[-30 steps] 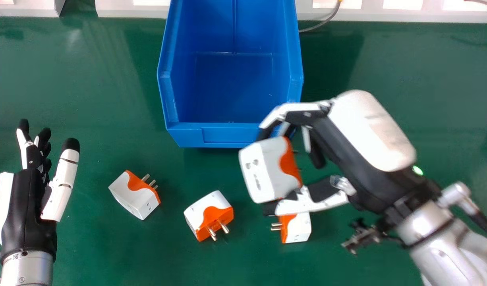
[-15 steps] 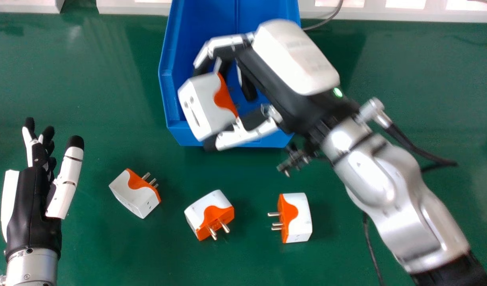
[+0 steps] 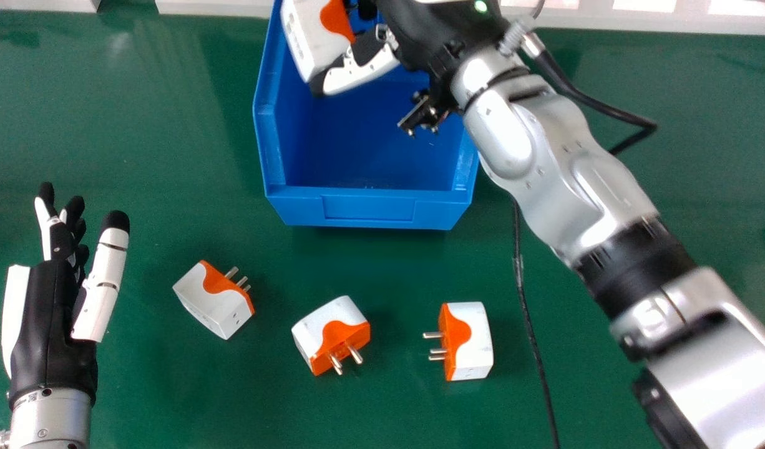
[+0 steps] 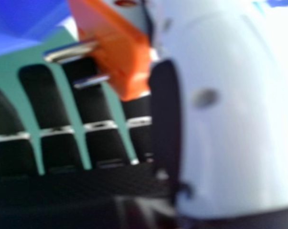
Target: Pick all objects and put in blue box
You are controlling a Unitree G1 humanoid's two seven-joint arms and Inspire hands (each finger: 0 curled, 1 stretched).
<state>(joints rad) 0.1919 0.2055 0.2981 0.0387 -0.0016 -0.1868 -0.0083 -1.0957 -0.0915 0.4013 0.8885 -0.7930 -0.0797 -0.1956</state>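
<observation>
- Right hand (image 3: 356, 73) pinches a white-and-orange plastic plug adapter (image 3: 309, 38) over the blue plastic box (image 3: 369, 209).
- Released beside the left rim (image 3: 266, 118), it could tumble outside.

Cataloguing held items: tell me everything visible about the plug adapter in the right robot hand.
The plug adapter has a white, plastic-looking body and an orange side bearing metal pins. It is tilted over the left part of the blue box, the thumb of the right robot hand against its near end. The head view's top edge crops it.
</observation>
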